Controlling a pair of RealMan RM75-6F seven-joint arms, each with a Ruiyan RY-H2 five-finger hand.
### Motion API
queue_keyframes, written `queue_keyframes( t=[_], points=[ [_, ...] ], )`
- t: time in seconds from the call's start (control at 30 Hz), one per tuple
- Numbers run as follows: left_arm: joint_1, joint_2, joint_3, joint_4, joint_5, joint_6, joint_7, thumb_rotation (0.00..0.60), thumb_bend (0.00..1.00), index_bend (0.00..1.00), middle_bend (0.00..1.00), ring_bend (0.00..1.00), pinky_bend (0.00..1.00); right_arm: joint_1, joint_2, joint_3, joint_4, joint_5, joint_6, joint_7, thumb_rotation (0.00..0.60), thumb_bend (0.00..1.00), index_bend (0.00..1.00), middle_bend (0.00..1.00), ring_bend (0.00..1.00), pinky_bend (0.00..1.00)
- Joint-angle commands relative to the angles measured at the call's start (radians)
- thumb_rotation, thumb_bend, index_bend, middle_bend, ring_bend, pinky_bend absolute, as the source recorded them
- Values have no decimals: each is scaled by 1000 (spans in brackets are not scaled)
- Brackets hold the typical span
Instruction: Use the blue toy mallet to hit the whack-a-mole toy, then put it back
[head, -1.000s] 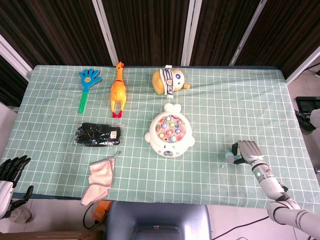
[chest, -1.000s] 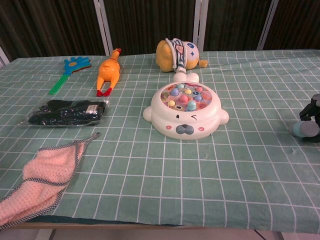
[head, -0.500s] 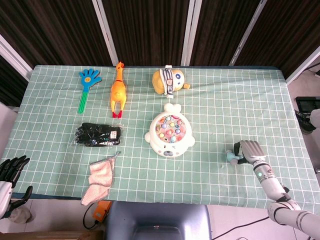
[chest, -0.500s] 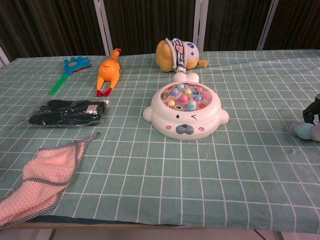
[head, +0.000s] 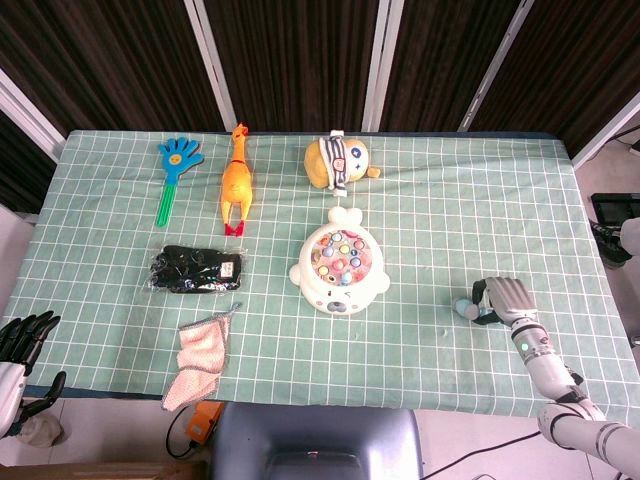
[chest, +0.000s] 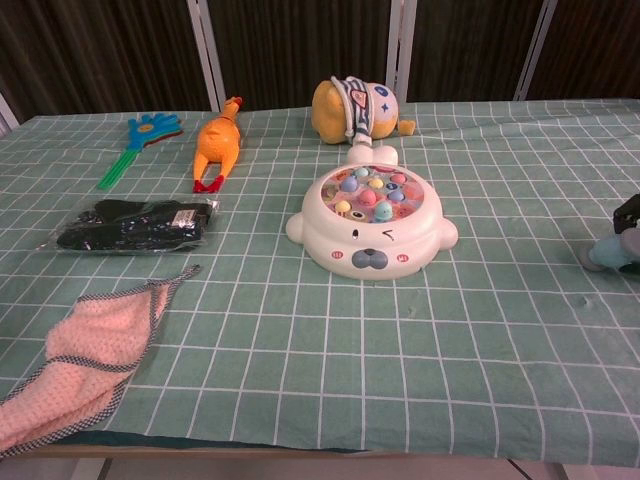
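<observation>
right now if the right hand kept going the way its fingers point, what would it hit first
The blue toy mallet: the right hand points toward the table's middle with its fingers already at the mallet. Beyond it lies bare cloth, then the whack-a-mole toy, though depth is hard to judge.

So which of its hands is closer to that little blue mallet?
The right hand: it lies directly over the blue toy mallet near the table's right edge. The left hand hangs off the table's far left corner.
</observation>
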Motion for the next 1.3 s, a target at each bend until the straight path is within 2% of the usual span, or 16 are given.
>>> queue_keyframes(
  t=[0.03, 1.3],
  points=[
    [-1, 0, 0, 0, 0, -1, 1, 600, 427, 31, 53, 0, 0, -1, 1, 4, 0, 1, 2, 1, 600, 384, 733, 607, 628, 1000],
    [-3, 0, 0, -3, -1, -6, 3, 600, 427, 32, 61, 0, 0, -4, 22, 26, 0, 20, -13, -4, 600, 371, 715, 593, 624, 1000]
  ],
)
